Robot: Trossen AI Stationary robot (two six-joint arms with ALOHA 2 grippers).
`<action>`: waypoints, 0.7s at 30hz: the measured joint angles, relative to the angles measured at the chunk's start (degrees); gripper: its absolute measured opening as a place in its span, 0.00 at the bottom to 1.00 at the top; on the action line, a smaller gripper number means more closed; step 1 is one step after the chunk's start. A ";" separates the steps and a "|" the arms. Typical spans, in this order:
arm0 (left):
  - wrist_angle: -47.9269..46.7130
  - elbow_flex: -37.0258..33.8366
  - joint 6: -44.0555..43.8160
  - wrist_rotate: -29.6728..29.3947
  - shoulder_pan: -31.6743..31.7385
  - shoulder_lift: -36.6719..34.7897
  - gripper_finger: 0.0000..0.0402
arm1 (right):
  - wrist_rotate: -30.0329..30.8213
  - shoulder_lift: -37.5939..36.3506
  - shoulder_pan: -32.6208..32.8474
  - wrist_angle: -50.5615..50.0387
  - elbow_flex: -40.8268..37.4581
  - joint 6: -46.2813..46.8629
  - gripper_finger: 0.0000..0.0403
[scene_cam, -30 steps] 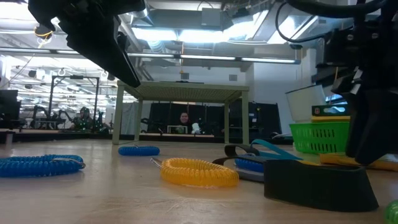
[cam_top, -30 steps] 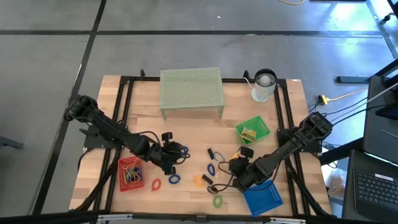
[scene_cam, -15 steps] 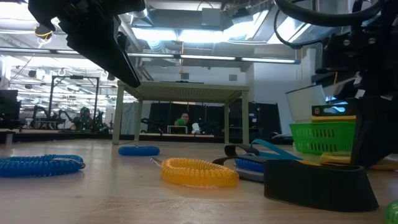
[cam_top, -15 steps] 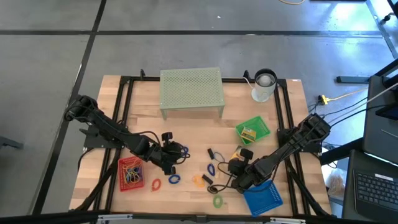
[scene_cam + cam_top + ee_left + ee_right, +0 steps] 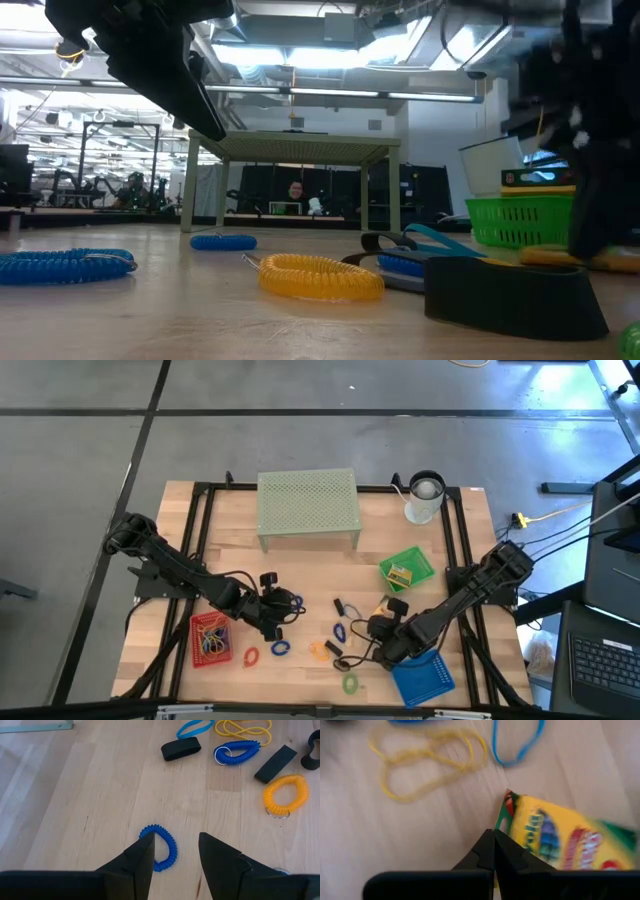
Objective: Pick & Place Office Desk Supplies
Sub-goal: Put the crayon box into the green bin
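Note:
Small supplies lie loose on the wooden table: an orange coil ring (image 5: 318,650), blue coil rings (image 5: 340,630), black clips (image 5: 333,650), a green ring (image 5: 350,683). My left gripper (image 5: 175,855) is open above a blue coil ring (image 5: 162,849), which lies flat on the table by one fingertip. My right gripper (image 5: 494,845) is shut, low over the table (image 5: 385,632), with its tips beside a yellow crayon box (image 5: 555,840) lying flat. A second yellow box (image 5: 400,574) sits in the green tray (image 5: 420,560). My right gripper's shut fingertips (image 5: 492,837) stand at the crayon box's edge (image 5: 502,822), below its corner. The picture is blurred and I cannot tell whether they touch it. My left gripper touches nothing.
A red tray (image 5: 196,628) holding rings stands by my left arm, and a blue tray (image 5: 425,680) at the near right. A mesh riser (image 5: 307,500) and a cup (image 5: 425,495) stand at the back. Yellow (image 5: 425,765) and blue (image 5: 517,742) rubber bands lie beyond the crayon box.
In the low view my right gripper has barely shifted. It is still in motion now.

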 joint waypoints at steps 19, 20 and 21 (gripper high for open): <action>0.01 0.00 0.01 0.00 -0.01 0.00 0.37 | 6.06 -0.21 0.00 -10.12 10.39 -5.16 0.00; 0.01 0.00 0.01 0.00 -0.01 0.00 0.37 | 6.04 -0.23 0.00 -10.23 10.42 -5.08 0.00; 0.00 0.00 0.01 0.00 -0.01 0.00 0.37 | 5.99 -0.23 0.00 -10.35 10.42 -4.76 0.00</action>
